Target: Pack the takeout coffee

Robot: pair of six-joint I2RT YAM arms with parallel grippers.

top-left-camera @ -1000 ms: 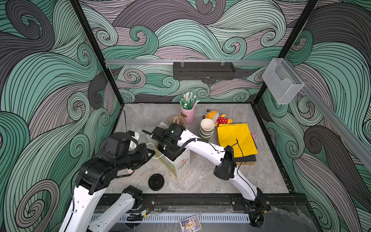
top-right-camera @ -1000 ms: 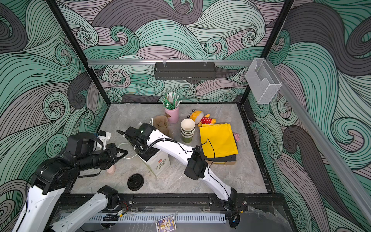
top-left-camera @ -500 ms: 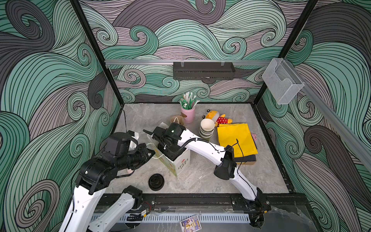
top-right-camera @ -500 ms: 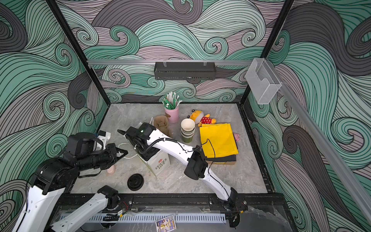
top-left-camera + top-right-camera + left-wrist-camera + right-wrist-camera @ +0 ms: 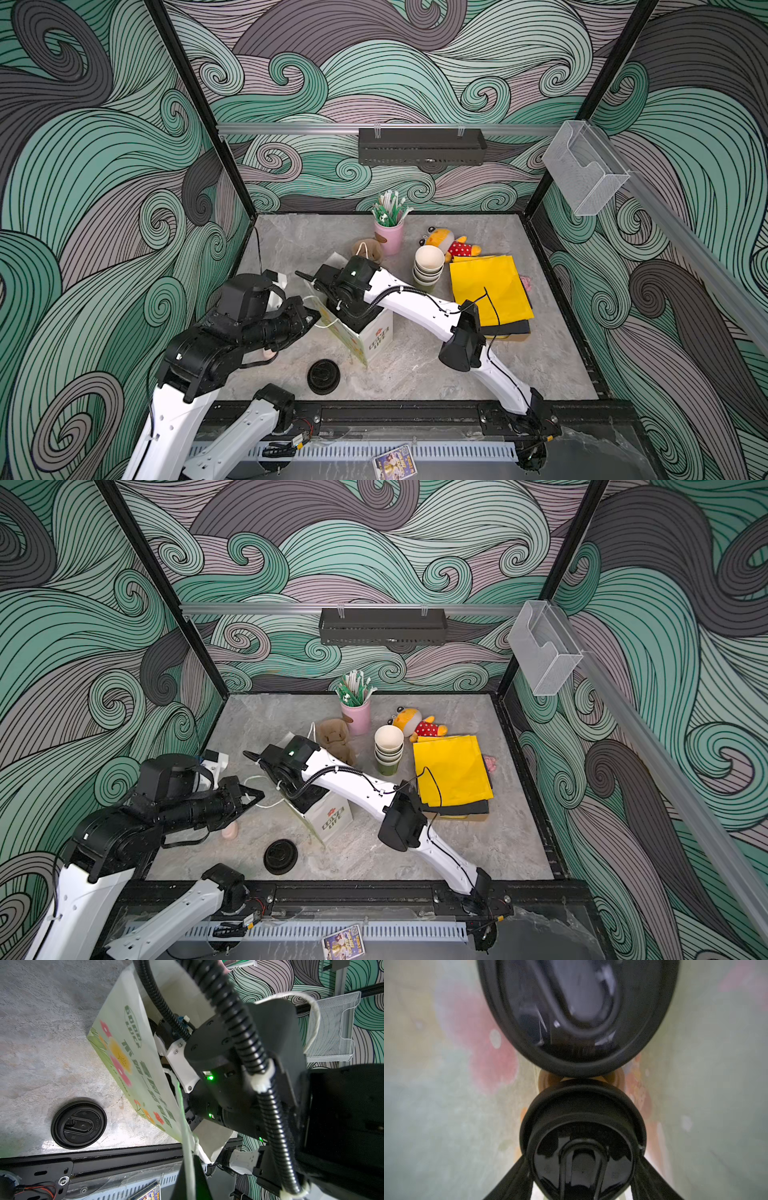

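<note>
A white paper bag (image 5: 376, 336) with a flower print (image 5: 128, 1059) stands open at the table's middle-left. My left gripper (image 5: 313, 318) is shut on the bag's string handle (image 5: 188, 1147) and holds that side up. My right gripper (image 5: 581, 1156) is down inside the bag, hidden in both top views below its wrist (image 5: 349, 282). Its fingers (image 5: 517, 1176) close on the sides of a takeout coffee cup with a black lid (image 5: 581, 1147). A second black-lidded cup (image 5: 577, 1012) sits just beyond, lids touching. A brown cup edge (image 5: 618, 1080) shows between them.
A loose black lid (image 5: 323, 376) lies in front of the bag. A stack of lidless cups (image 5: 428, 266), a pink cup of straws (image 5: 388, 237), two plush toys (image 5: 451, 245) and yellow sheets (image 5: 488, 286) fill the back right. The table's front rail (image 5: 124, 1159) runs close by.
</note>
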